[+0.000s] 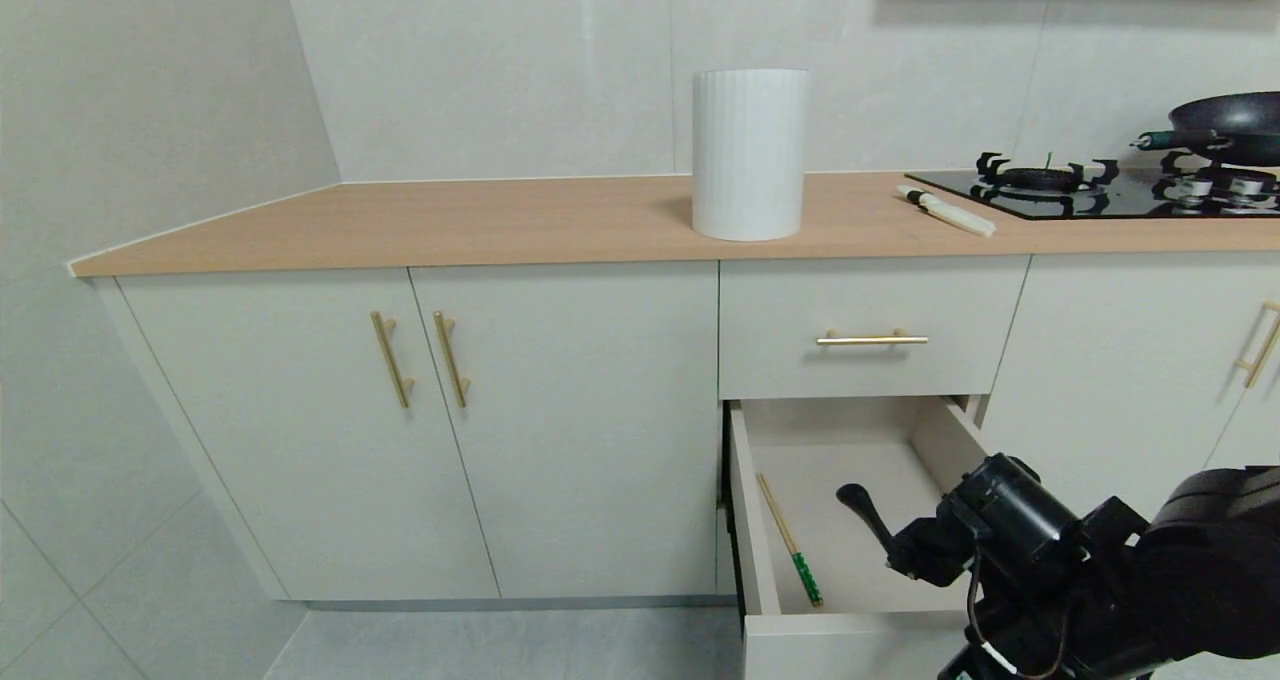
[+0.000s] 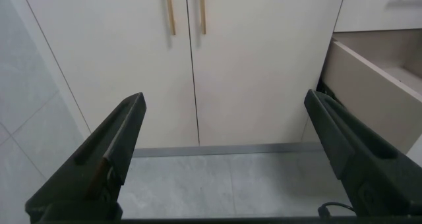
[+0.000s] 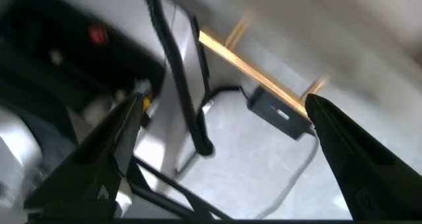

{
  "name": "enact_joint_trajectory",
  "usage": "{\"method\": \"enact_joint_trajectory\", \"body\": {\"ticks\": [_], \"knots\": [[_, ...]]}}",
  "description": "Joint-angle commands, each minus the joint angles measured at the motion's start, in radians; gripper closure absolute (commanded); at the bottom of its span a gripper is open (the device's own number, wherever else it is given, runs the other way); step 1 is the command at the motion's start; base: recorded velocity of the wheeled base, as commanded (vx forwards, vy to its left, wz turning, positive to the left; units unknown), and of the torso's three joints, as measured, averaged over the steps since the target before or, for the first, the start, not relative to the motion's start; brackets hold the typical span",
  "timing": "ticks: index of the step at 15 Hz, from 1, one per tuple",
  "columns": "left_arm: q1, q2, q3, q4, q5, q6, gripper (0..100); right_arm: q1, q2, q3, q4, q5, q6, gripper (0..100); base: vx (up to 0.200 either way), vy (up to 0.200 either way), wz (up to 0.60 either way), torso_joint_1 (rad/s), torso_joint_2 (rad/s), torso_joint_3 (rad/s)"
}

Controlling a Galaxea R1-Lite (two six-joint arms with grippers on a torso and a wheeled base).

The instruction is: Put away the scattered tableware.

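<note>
Drawer floor (image 1: 850, 470): chopsticks (image 1: 789, 539) left of right hand (image 1: 872, 526)

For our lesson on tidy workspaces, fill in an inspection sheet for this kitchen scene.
Surface: wooden countertop, level, light brown.
Job's things: chopsticks lying in the open lower drawer; pale utensil, kind unclear, on the countertop beside the gas hob.
Clutter: white ribbed container upright on the countertop.
Grippers: left gripper open, facing cabinet doors; right gripper open, holding nothing.
Cables: black cable and adapter in the right wrist view.
Surroundings: frying pan on the gas hob; tiled walls.
</note>
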Motion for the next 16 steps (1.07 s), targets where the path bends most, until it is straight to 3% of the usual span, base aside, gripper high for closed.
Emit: {"method": "enact_joint_trajectory", "body": {"ticks": [1,10,16], "knots": [[0.000,0.000,0.000,0.000,0.000,-0.001,0,-0.001,0.047,-0.033,0.000,-0.002,0.026,0,0.000,0.000,0.00,0.000,0.00,0.000],[0.000,0.000,0.000,0.000,0.000,0.000,0,-0.030,0.153,-0.164,0.000,-0.097,0.225,0,0.000,0.000,0.00,0.000,0.00,0.000],[0.000,0.000,0.000,0.000,0.000,0.000,0,-0.119,0.234,-0.263,-0.015,-0.126,0.305,0,0.000,0.000,0.00,0.000,0.00,0.000]]}}
